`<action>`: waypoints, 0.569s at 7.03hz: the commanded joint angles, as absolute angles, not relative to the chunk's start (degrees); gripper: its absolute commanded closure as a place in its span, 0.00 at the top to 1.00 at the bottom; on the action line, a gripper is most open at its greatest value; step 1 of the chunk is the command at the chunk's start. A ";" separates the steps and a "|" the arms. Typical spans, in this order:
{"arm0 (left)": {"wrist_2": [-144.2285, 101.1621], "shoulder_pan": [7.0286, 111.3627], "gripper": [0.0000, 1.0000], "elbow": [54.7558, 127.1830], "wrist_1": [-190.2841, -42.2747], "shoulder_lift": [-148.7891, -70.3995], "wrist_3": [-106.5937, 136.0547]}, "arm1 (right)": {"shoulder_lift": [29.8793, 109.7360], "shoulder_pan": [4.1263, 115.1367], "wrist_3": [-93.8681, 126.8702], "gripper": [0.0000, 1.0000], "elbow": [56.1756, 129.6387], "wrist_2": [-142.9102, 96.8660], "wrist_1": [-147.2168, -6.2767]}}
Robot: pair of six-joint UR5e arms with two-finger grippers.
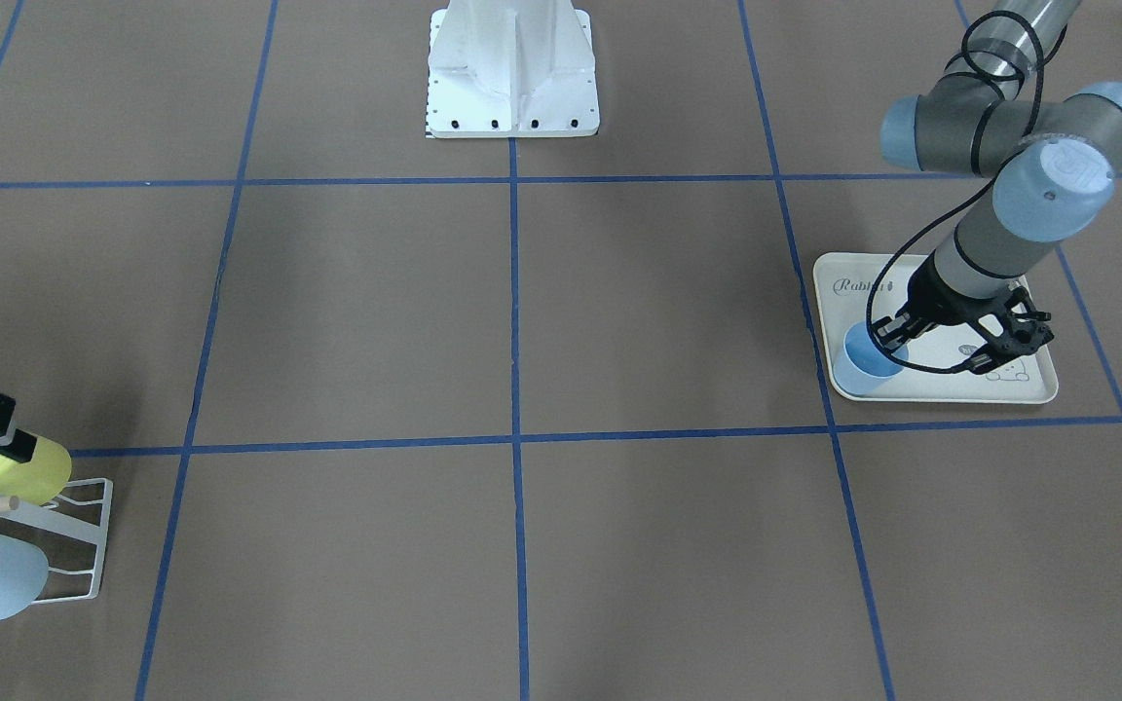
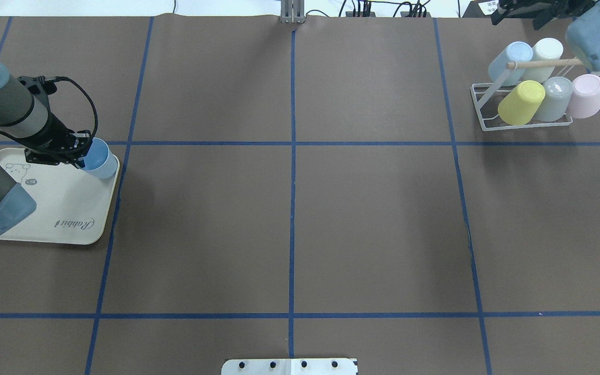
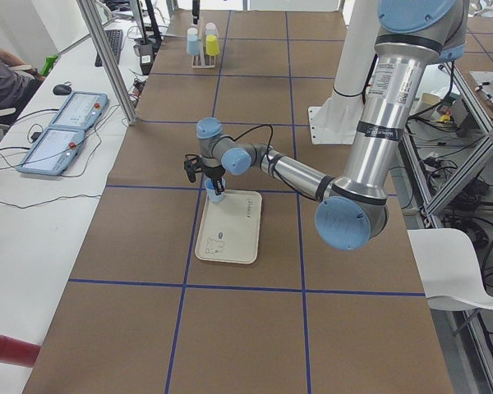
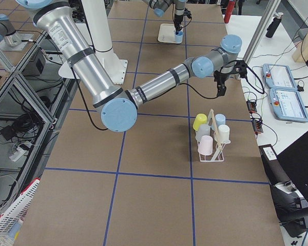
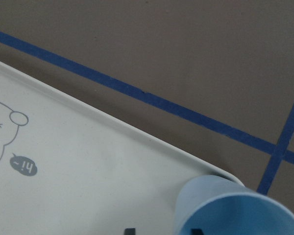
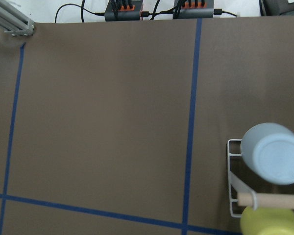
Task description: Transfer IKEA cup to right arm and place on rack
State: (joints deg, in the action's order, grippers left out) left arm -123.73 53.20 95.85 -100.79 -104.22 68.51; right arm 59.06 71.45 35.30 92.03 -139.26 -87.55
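Note:
The blue IKEA cup stands upright at a corner of the cream rabbit-print tray. My left gripper is nearly shut and low at the cup. In the left wrist view one fingertip shows inside the cup and the other outside its wall. The white wire rack with its wooden dowel stands far across the table and carries several upturned cups. My right gripper hovers just beyond the rack; its fingers are wide open.
The robot's white base stands at the table's middle edge. Blue tape lines divide the brown table. Operator tablets and cables lie on a side bench beyond the rack's end.

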 commanded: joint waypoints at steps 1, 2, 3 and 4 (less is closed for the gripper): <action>-128.48 57.19 0.00 100.51 -100.46 -104.41 68.38 | 61.96 64.11 49.59 0.98 103.76 -138.96 -87.36; -128.67 57.56 0.00 104.81 -98.11 -105.02 69.16 | 61.70 60.59 53.57 0.98 105.71 -138.35 -85.36; -128.85 57.92 0.00 106.59 -93.30 -107.55 70.56 | 61.79 57.60 61.79 0.98 105.73 -137.82 -78.99; -128.93 57.92 0.00 106.87 -92.30 -111.32 75.19 | 61.87 53.83 71.79 0.98 105.91 -132.77 -70.83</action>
State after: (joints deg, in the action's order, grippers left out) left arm -128.67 57.64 105.43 -94.94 -107.51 71.08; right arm 61.77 58.35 60.46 105.28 -136.95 -79.53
